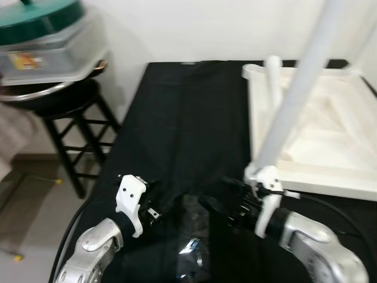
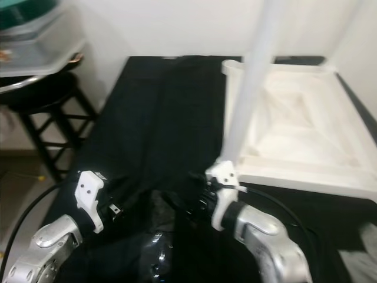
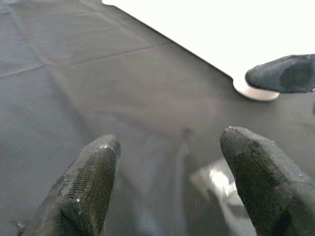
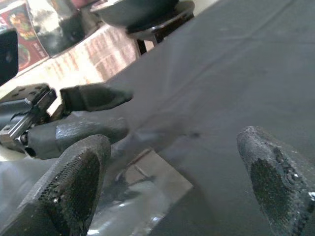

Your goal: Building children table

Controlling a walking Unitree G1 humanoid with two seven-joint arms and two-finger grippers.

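While the white kids' table (image 1: 318,135) lies upside down on the black-draped worktop (image 1: 182,124), legs up, it sits just beyond the right pincer (image 1: 221,207). Both pincers gape wide, empty, facing each other low over a clear plastic bag (image 1: 191,244); left pincer (image 1: 162,206) well apart from the table. Black stool (image 1: 65,112) off beyond the left one.

Tabletop (image 1: 318,135) lies on cloth (image 1: 182,124) at right, leg (image 1: 294,88) rising from its near left corner. Stool (image 1: 70,112) stands left of cloth w/ pot (image 1: 41,35) on it. Bag (image 1: 191,244) lies btwn left gripper (image 1: 168,206) & right gripper (image 1: 215,206), near edge
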